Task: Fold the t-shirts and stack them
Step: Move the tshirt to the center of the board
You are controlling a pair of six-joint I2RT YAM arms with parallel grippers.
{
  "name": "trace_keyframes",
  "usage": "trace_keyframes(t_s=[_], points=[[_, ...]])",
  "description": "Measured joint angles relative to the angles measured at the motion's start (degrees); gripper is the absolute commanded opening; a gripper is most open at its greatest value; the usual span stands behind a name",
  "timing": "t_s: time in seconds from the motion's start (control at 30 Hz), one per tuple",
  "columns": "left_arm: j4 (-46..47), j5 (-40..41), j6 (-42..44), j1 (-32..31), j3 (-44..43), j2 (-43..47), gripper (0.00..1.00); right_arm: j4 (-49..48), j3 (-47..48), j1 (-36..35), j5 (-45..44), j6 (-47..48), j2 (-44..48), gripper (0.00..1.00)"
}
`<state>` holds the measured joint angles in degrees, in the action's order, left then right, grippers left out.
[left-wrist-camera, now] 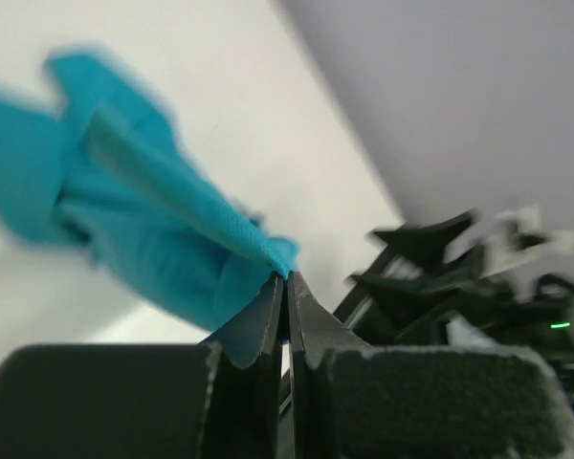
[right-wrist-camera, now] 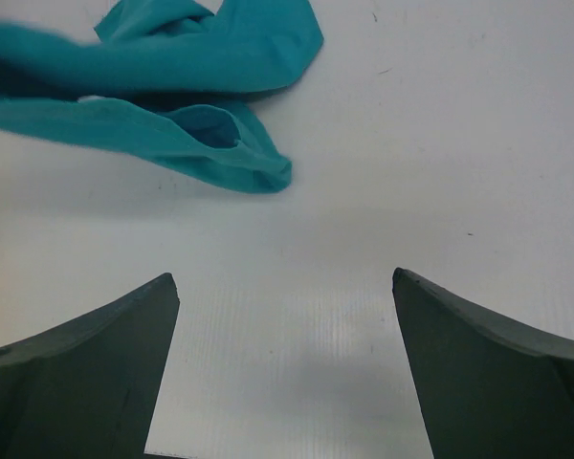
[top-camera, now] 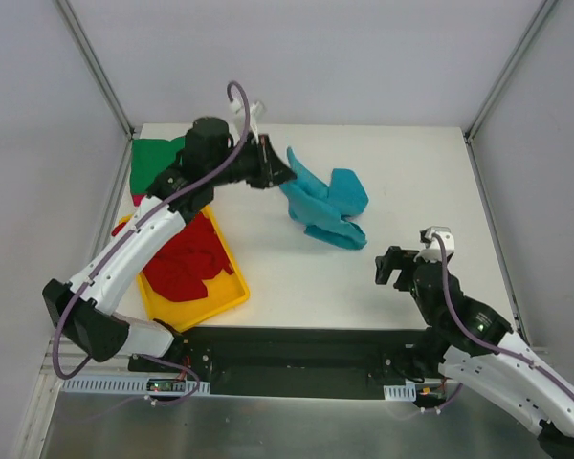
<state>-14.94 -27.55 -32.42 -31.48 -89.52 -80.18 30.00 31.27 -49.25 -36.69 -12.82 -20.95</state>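
Top external: left end effector (top-camera: 285, 174) pinches teal t-shirt (top-camera: 327, 206); right end effector (top-camera: 398, 268) gapes; yellow tray (top-camera: 222, 290) apparently holds red t-shirts (top-camera: 184, 253).

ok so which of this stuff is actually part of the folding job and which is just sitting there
Part of the job:
teal t-shirt, crumpled mid-table
red t-shirts, heaped in the tray
green t-shirt, at the far left corner

Just lying about:
yellow tray, under the red heap
white table
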Motion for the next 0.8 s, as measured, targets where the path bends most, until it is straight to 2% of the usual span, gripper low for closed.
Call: trace_keyframes(t_s=[0.1, 0.2, 0.33, 0.6, 0.8], points=[[0.3, 5.9, 2.3, 0.0, 17.4, 6.3, 0.00, 0.4, 0.0, 0.0, -0.5, 0.6, -3.6, 0.96], [-0.4, 11.6, 3.1, 0.0, 30.0, 10.8, 0.00, 1.1, 0.7, 0.7, -0.9, 0.6, -9.6, 0.96], [-0.4, 17.0, 2.9, 0.0, 40.2, 13.5, 0.00, 2.0, 5.6, 5.9, 2.9, 0.6, -21.2, 0.96], [2.1, 18.8, 2.3, 0.0, 42.3, 12.6, 0.00, -2.1, 22.3, 24.9, 19.3, 1.5, -48.4, 0.96], [3.7, 19.4, 2.2, 0.0, 44.2, 12.9, 0.00, -5.8, 42.0, 30.8, 26.8, 6.3, -72.2, 0.99]])
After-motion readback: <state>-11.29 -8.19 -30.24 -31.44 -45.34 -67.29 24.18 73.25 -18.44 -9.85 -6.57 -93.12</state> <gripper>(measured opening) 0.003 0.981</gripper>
